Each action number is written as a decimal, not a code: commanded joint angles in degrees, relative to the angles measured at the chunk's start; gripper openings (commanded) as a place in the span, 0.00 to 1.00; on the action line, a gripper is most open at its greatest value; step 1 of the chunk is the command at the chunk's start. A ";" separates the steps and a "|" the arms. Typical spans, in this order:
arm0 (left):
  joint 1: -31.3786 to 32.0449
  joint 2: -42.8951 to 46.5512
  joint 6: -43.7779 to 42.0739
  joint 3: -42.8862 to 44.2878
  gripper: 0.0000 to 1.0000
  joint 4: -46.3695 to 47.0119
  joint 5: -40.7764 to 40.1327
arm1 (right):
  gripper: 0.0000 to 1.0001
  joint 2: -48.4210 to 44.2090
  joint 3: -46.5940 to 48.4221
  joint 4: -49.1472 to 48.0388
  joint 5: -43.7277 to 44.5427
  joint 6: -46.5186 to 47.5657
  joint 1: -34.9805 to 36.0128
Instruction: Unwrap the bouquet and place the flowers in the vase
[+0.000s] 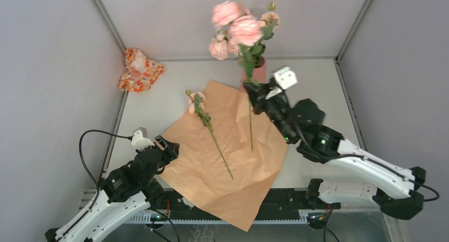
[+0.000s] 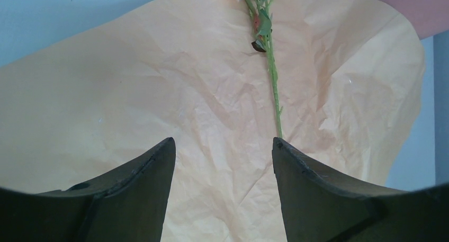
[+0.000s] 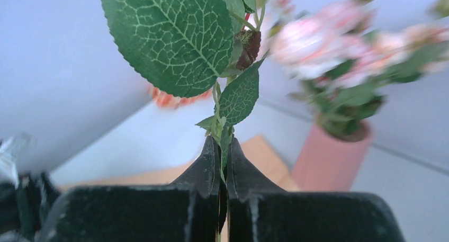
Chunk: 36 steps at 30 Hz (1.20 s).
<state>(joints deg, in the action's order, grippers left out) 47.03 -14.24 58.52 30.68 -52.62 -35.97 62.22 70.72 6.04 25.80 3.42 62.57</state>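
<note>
1 flower stem (image 1: pixel 251 126) in right pincer (image 3: pixel 221 149)

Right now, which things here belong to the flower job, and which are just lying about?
Job: flower stem pinched in the right hand; flower lying on the wrapping paper; blooms already in the vase; open left hand.
Lying about: patterned bundle, far-left corner.

The unfolded wrapping paper (image 1: pixel 254 173) is matt tan, creased and crinkled all over. The vase (image 3: pixel 328 160) looks smooth and matt. The flower (image 3: pixel 238 93) has matt green leaves with raised veins, like cloth. The left gripper (image 2: pixel 222 146) has fingers (image 2: pixel 328 194) of dull black plastic.
</note>
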 commanded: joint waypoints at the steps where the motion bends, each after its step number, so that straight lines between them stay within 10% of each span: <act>1: 0.23 -1.81 -0.20 0.15 0.72 3.52 0.50 | 0.00 -8.67 -5.67 -20.46 10.16 10.46 -1.11; 16: 0.59 -7.33 -1.79 3.79 0.72 5.64 -0.40 | 0.00 -2.68 -1.23 -35.39 -0.25 -2.69 -33.09; 36: 1.01 -12.84 -2.18 3.48 0.72 9.10 0.01 | 0.00 26.39 21.73 -41.98 -4.00 7.17 -36.24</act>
<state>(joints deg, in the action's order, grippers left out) 47.66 -26.68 57.80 31.51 -46.54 -35.75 86.50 90.45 -31.92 22.90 7.29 26.81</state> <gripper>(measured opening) 0.714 0.026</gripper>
